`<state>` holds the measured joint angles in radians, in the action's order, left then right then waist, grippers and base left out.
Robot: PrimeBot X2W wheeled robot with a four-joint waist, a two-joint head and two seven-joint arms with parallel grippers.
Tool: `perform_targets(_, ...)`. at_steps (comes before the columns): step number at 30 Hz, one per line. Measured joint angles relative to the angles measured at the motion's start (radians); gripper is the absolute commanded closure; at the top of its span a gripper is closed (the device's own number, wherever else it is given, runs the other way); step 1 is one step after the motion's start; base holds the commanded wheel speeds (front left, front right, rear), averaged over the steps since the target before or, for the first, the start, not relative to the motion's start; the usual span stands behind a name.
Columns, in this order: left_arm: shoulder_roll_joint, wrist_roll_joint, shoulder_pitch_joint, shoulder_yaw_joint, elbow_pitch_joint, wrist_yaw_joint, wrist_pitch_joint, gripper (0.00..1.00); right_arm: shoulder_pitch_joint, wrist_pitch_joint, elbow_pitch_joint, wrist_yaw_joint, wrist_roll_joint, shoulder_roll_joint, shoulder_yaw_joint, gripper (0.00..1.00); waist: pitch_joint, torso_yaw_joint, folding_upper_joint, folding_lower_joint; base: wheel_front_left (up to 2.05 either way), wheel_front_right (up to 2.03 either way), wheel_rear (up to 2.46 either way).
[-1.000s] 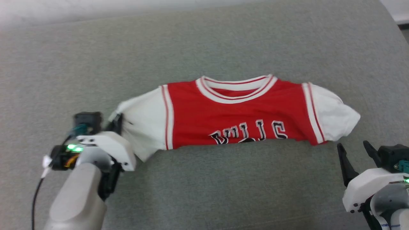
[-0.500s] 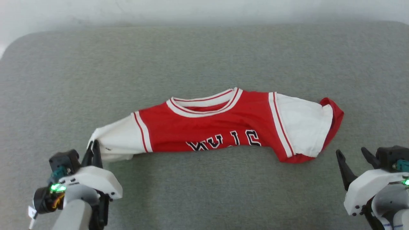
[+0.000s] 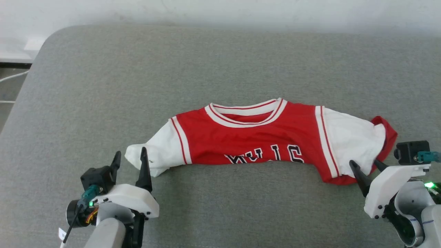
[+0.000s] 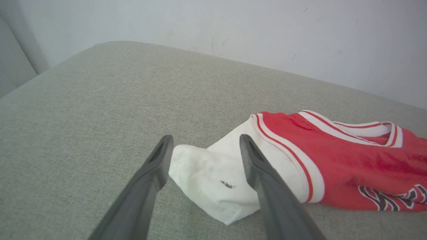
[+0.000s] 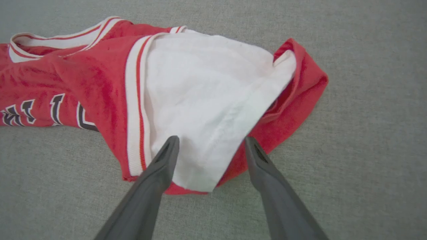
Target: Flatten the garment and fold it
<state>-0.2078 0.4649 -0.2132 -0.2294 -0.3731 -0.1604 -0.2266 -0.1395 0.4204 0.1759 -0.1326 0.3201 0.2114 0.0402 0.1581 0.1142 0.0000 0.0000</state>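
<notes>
The garment (image 3: pixel 262 141) is a red shirt with white sleeves and a striped collar. It lies bunched into a wide band on the grey surface, with only the top of its black lettering showing. My left gripper (image 3: pixel 131 153) stands open at the tip of the left white sleeve (image 4: pixel 213 173), which lies loose between the fingers (image 4: pixel 205 138). My right gripper (image 3: pixel 364 162) is open too, its fingers (image 5: pixel 211 139) straddling the lower edge of the right white sleeve (image 5: pixel 206 93). A red fold (image 5: pixel 300 96) sticks out from under that sleeve.
The grey padded surface (image 3: pixel 220 69) stretches wide around the shirt. Its rounded left edge (image 3: pixel 24 100) drops to a floor with a cable. A white wall (image 3: pixel 220 10) runs behind it.
My left gripper has opened and let go of the left sleeve, which now lies on the surface. The right gripper has come up to the right sleeve. The head camera has shifted.
</notes>
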Motion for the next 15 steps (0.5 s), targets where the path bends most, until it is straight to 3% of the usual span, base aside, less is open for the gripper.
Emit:
perform_targets(6, 0.004, 0.0, 0.005, -0.008, -0.005, 0.002, -0.004, 0.0, -0.028, 0.007, 0.053, 0.0, 0.016, 0.012, -0.005, 0.0, 0.011, 0.026, 0.0, 0.0, 0.0, 0.0, 0.0)
perform_targets(7, 0.003, 0.0, 0.005, -0.008, -0.006, 0.003, -0.004, 0.0, -0.03, 0.004, 0.06, 0.0, 0.016, 0.012, -0.003, 0.52, 0.013, 0.028, 0.0, 0.0, 0.0, 0.0, 0.0)
perform_targets(8, 0.003, 0.0, 0.004, -0.008, -0.008, 0.003, -0.004, 0.0, -0.032, 0.001, 0.065, 0.0, 0.016, 0.012, -0.003, 0.88, 0.015, 0.03, 0.0, 0.0, 0.0, 0.0, 0.0)
perform_targets(9, 0.002, 0.0, 0.004, -0.008, -0.01, 0.003, -0.004, 0.0, -0.035, -0.003, 0.069, 0.0, 0.016, 0.012, -0.004, 1.0, 0.016, 0.03, 0.0, 0.0001, 0.0, 0.0, 0.0)
perform_targets(15, 0.0, 0.002, 0.005, -0.009, -0.024, 0.003, -0.004, 0.0, -0.039, -0.058, 0.019, 0.0, 0.009, 0.021, -0.011, 1.0, -0.003, 0.018, 0.0, 0.0, 0.0, 0.0, 0.0)
